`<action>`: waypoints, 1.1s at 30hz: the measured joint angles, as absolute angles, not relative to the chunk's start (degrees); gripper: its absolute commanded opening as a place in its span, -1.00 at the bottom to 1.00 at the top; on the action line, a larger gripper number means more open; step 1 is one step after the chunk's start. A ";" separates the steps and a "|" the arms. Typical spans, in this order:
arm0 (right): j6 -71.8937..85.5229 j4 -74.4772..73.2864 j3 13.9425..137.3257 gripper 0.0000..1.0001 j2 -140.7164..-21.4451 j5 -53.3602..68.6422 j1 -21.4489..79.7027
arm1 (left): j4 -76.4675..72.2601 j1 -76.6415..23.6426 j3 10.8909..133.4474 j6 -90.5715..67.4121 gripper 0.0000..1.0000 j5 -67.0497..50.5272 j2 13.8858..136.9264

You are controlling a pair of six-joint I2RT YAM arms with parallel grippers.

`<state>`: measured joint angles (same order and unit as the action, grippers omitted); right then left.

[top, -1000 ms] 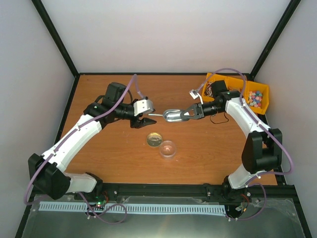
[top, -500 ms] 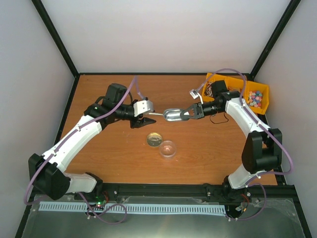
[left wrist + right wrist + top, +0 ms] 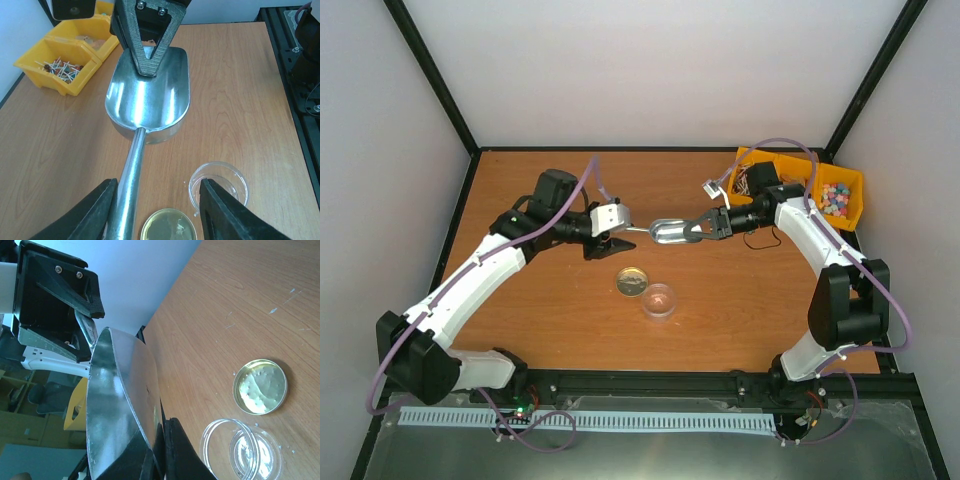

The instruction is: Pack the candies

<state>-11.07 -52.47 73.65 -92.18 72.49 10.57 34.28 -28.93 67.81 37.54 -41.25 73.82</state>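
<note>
The candies [image 3: 59, 69] are small bits of many colours; they sit in a yellow bin [image 3: 30, 62] at the far right corner of the tabletop [image 3: 720, 310], well apart from both arms; none have been moved yet. On the left, the left tool [image 3: 157, 186] has its fingers spread wide; the thin handle [image 3: 131, 175] of the metal scoop [image 3: 147, 105] lies between them, close to one finger and clear of the other, so this tool grips nothing. In the last second the scoop has stayed where it was, and the handle reaches no further in between those spread fingers. I think this is a hand-over; the right arm is giving the scoop to the left arm, and the left arm has not taken it yet. In the middle, the scoop's bowl is shiny and bare, held up off the wood; just in front of it, on the tabletop, lie a gold lid [image 3: 632, 282] and a clear round dish [image 3: 660, 299], side by side; the dish looks bare too. On the right, the right tool [image 3: 147, 67] is pinched tight on the front lip of the scoop. The left fingers should squeeze the handle before the right tool lets go, or the scoop may drop onto the lid and dish; scooping comes after that.
</note>
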 measured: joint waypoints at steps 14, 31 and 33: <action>-11.07 -52.49 73.65 -0.94 -92.18 73.91 10.66 | 34.26 -30.17 69.04 37.85 -0.27 -40.53 74.11; -11.20 -53.28 73.65 -0.94 -92.18 75.59 10.66 | 33.01 -32.91 71.75 37.80 -0.51 -39.66 77.21; -11.22 -53.32 73.65 -0.95 -92.18 75.70 10.66 | 32.88 -32.95 71.75 37.80 -0.54 -39.64 77.21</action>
